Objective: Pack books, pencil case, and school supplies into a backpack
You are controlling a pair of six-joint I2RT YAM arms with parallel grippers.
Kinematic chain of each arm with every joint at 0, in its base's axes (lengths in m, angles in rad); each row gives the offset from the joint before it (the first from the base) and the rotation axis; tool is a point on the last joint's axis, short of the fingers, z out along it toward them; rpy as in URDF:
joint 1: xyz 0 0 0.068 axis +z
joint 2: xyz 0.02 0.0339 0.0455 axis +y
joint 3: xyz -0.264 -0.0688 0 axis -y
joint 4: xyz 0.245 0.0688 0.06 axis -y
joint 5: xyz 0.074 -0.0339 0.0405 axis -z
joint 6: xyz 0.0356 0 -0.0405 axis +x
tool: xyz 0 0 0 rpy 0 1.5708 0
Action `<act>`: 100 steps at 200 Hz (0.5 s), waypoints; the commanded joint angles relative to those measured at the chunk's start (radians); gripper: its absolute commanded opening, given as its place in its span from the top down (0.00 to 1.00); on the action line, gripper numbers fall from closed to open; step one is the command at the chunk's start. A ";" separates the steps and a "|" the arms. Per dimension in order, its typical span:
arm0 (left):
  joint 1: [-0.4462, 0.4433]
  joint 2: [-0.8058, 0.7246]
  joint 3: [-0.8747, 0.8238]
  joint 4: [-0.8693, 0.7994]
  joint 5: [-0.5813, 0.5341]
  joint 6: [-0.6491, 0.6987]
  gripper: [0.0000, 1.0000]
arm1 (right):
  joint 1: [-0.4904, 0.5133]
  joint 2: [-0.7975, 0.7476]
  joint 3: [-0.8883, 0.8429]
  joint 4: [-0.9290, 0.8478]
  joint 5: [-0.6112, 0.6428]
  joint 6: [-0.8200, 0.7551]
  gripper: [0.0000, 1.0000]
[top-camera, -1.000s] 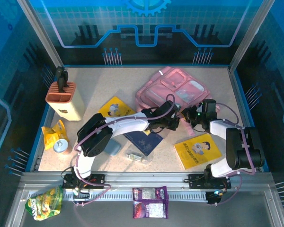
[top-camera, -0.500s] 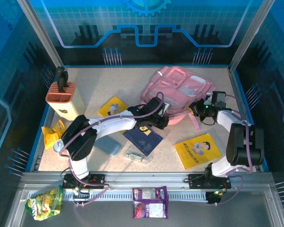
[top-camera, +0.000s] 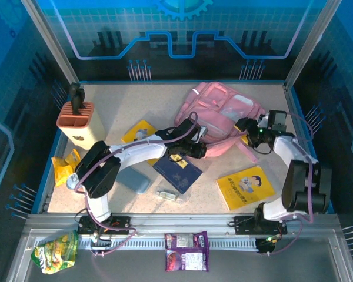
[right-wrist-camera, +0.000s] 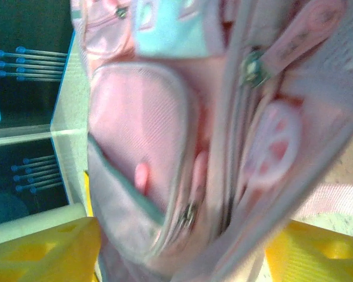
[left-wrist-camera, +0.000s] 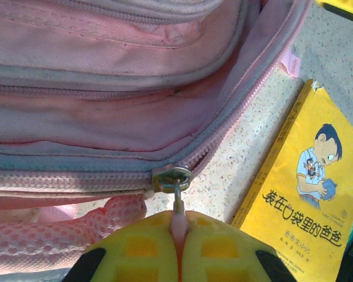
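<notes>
- Pink backpack [top-camera: 220,114] lies at the back of the worktop [top-camera: 123,103], just right of centre. My left end effector [left-wrist-camera: 177,222] is pressed together on its zip pull [left-wrist-camera: 176,202], with the slider just ahead.
- The zip track runs sideways across my left wrist view, then bends up to the right. I judge any pull should follow that line.
- My right end effector [right-wrist-camera: 182,249] stands spread at the bag's right side, gripping nothing I can make out.
- The overhead view adds the layout: the navy book [top-camera: 177,171] and pencil case [top-camera: 134,179] lie nearer my left arm, and a yellow book [top-camera: 246,186] nearer my right, all unpacked.
</notes>
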State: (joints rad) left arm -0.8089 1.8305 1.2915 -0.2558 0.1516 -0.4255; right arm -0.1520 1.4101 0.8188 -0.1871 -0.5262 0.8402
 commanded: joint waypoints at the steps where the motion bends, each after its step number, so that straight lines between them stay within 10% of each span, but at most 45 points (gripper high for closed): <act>1: -0.013 0.013 0.028 0.033 0.056 -0.030 1.00 | -0.008 -0.125 -0.071 -0.077 -0.017 -0.035 0.18; 100: -0.080 0.018 0.066 0.028 0.029 -0.016 1.00 | 0.280 -0.277 -0.281 0.110 0.183 0.405 0.16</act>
State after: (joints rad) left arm -0.8635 1.8412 1.2972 -0.2497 0.1699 -0.4461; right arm 0.0475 1.1275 0.5438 -0.1528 -0.4583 1.1080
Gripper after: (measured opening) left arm 0.062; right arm 0.845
